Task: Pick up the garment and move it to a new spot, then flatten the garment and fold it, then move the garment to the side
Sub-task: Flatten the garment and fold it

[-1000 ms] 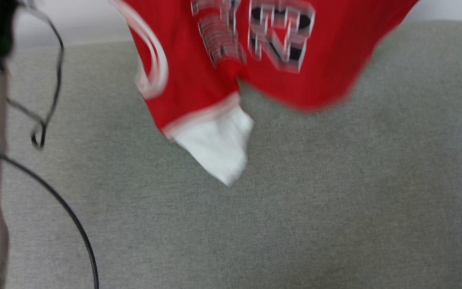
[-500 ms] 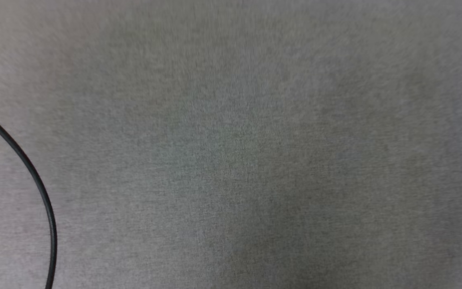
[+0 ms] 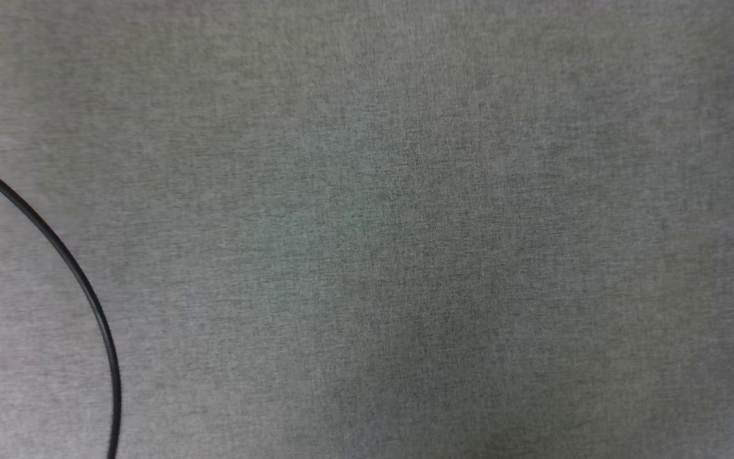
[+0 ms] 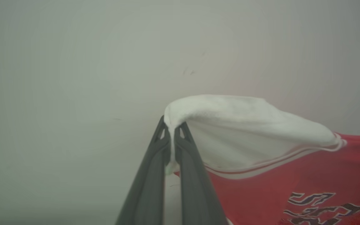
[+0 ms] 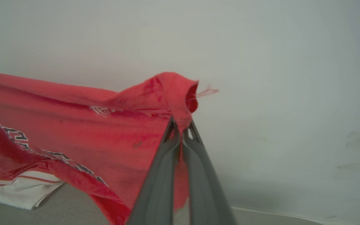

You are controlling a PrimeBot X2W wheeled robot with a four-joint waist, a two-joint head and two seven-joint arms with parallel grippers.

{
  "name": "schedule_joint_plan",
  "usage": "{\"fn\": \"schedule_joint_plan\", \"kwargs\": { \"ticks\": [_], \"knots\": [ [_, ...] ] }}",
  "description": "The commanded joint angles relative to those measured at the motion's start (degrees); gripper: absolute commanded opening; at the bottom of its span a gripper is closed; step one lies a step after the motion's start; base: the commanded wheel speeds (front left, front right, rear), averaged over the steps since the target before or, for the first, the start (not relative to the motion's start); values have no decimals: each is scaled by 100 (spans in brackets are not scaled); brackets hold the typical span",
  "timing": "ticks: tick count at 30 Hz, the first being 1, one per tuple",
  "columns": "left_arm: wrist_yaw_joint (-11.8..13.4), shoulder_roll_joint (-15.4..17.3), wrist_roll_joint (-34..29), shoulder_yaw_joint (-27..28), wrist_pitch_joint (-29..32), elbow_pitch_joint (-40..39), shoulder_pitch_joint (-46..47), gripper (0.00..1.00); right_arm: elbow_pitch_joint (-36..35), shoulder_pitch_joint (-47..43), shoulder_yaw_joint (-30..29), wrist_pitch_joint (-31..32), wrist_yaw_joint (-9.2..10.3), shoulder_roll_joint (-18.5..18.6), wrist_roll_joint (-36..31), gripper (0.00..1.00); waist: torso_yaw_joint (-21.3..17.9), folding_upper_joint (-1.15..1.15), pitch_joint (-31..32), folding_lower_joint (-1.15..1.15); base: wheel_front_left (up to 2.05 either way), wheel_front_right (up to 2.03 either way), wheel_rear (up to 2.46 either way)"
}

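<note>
Jersey [image 5: 73,125] is held up between two clamped grippers: left gripper [image 4: 171,131] on its white sleeve [image 4: 245,125], right gripper [image 5: 181,131] on a red corner [image 5: 173,90] at 12 o'clock. The head camera has since swung onto the grey fabric surface [image 3: 405,223]; laying it down seems next.

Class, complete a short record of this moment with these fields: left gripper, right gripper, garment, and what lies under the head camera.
left gripper: shut on the tip of the white sleeve
right gripper: shut on a bunched red edge
garment: red jersey, lifted and stretched between the two grippers, black lettering showing
below the head camera: grey fabric surface with a black cable curving across its left side
</note>
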State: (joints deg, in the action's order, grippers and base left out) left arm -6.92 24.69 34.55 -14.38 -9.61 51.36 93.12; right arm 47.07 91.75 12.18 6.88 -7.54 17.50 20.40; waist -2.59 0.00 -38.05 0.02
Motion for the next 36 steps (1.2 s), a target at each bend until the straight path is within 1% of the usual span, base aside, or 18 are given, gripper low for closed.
{"fn": "schedule_joint_plan", "kwargs": {
  "ticks": [1,5,9,11,14,16,18,21,24,28,33,34,36],
  "knots": [
    [-12,-2,83,-18,-117,95,-317,0,92,-270,131,-83,10,0,62,0,38,0,173,-2,0,0,0],
    [-45,-172,243,-97,-284,269,-1240,0,307,-1087,453,-201,10,5,301,0,121,0,633,-2,0,0,0],
    [-54,-304,485,-157,-439,238,-2361,0,411,-2076,806,-396,10,57,570,0,209,0,1204,-2,0,0,0],
    [-50,-369,548,-241,-491,77,-2969,0,423,-2550,939,-472,10,87,770,0,249,0,1482,-2,0,0,0],
    [-51,-323,620,-246,-538,-180,-3910,0,384,-3284,1156,-571,10,113,1017,0,271,0,1883,-2,0,0,0],
    [-52,-293,627,-196,-558,-373,-4510,0,314,-3733,1304,-640,10,178,1154,0,286,0,2149,-2,0,0,0],
    [-52,-358,789,-98,-564,-615,-5075,0,209,-4147,1393,-730,10,259,1303,0,308,0,2374,-2,0,0,0],
    [-28,-279,875,96,-569,-1043,-5928,0,33,-4801,1519,-835,10,361,1497,0,331,0,2736,-2,0,0,0],
    [143,-285,872,222,-569,-1545,-6809,0,-181,-5452,1568,-931,11,464,1633,0,346,0,3043,-2,0,0,0],
    [487,-206,921,357,-558,-2285,-7925,0,-545,-6308,1511,-1005,11,574,1756,0,354,0,3380,-2,0,0,0],
    [991,-133,1060,469,-309,-3257,-9279,0,-1086,-7479,1059,-1174,12,622,1814,0,420,0,3775,-2,0,0,0],
    [991,-133,1060,469,-309,-3257,-9279,0,-1086,-7479,1059,-1174,12,622,1814,0,420,0,3775,-2,0,0,0],
    [1157,-132,1165,511,-150,-3642,-9771,0,-1306,-7973,800,-1183,13,586,1753,0,448,0,3894,-2,0,0,0]
  ]
}}
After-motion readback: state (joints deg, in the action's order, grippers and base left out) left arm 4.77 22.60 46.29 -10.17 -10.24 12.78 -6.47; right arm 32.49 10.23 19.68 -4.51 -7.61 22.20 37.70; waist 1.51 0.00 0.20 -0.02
